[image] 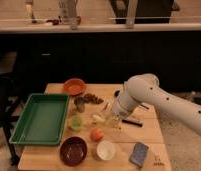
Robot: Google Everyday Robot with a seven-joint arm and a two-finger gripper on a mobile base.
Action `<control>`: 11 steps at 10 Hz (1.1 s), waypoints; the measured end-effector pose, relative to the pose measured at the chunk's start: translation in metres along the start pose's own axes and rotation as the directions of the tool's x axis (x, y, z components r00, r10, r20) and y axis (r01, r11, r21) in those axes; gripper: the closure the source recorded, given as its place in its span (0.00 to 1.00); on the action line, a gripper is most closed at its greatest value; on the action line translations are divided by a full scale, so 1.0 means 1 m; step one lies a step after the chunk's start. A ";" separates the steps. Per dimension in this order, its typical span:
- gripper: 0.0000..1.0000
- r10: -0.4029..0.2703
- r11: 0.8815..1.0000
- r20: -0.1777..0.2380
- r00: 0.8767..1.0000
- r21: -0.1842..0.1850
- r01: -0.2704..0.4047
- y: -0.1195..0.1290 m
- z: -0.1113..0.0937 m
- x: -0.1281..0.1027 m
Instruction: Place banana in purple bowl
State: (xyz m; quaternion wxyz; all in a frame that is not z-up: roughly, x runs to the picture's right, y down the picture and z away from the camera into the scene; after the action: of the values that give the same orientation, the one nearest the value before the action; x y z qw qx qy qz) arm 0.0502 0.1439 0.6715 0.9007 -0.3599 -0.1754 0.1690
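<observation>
Up-right of the purple bowl (73, 150), the gripper (112, 118) is at the banana (98, 119), its grip impossible to tell.

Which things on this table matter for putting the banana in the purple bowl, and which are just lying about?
For the job: banana, purple bowl, pincer at the banana.
Lying about: green tray, orange bowl, white cup, orange fruit, blue sponge.

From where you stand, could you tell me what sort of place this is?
Probably a kitchen area: dark counter behind, wooden table with purple bowl and green tray; the gripper at mid-table.
</observation>
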 end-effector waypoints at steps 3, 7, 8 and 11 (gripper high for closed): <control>1.00 -0.001 1.000 0.002 1.000 0.000 0.001 0.001 0.000 0.000; 1.00 -0.105 0.994 0.024 0.994 -0.024 0.106 0.013 0.010 -0.036; 1.00 -0.146 0.988 0.035 0.989 -0.035 0.147 0.019 0.016 -0.056; 1.00 -0.239 0.967 0.053 0.970 -0.072 0.243 0.039 0.031 -0.093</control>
State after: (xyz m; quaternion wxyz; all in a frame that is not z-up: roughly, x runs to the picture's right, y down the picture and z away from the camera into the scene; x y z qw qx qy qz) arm -0.0522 0.1487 0.6473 0.8957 -0.3670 -0.2439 0.0592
